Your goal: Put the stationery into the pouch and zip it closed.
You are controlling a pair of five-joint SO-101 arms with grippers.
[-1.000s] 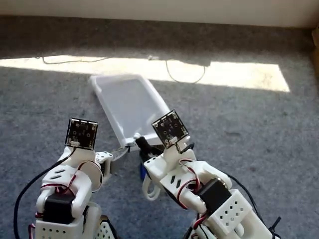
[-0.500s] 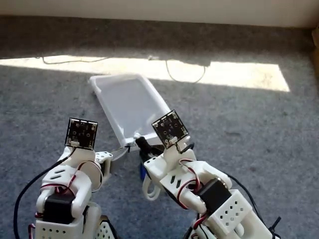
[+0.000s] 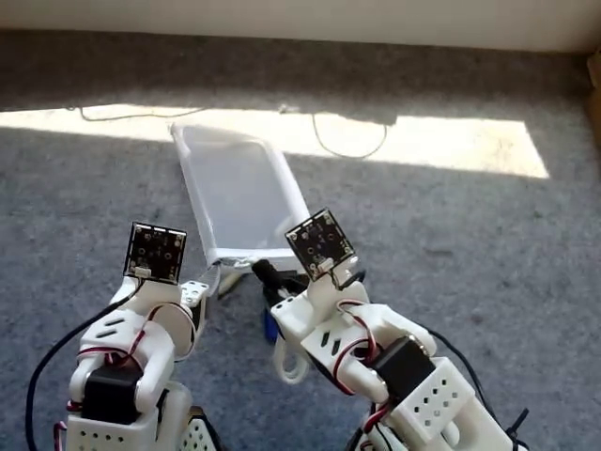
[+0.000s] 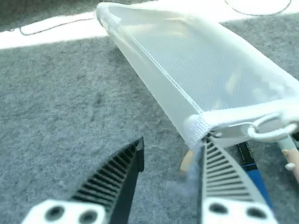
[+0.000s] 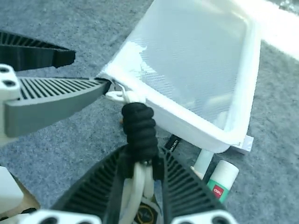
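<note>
The white mesh pouch (image 3: 239,193) lies on the grey carpet with its near end raised. My right gripper (image 5: 142,155) is shut on the black ribbed zip pull (image 5: 138,125), which hangs from the zip ring at the pouch's near corner. My left gripper (image 4: 173,158) stands open beside that corner, one finger (image 4: 219,172) touching the pouch's edge. Under the raised end lie a green and white glue stick (image 5: 222,179), a white pen (image 5: 203,161) and a blue pen (image 4: 252,168). From above, the left gripper (image 3: 208,282) and right gripper (image 3: 272,279) sit close together at the pouch's near edge.
A thin cable (image 3: 347,146) trails over the sunlit strip of carpet behind the pouch. A wall runs along the far side. Open carpet spreads to the left and right of the arms.
The pouch's near end has swung left and risen, and its far end has shifted away. The left gripper's finger now sits at the corner. Both arms have barely moved.
</note>
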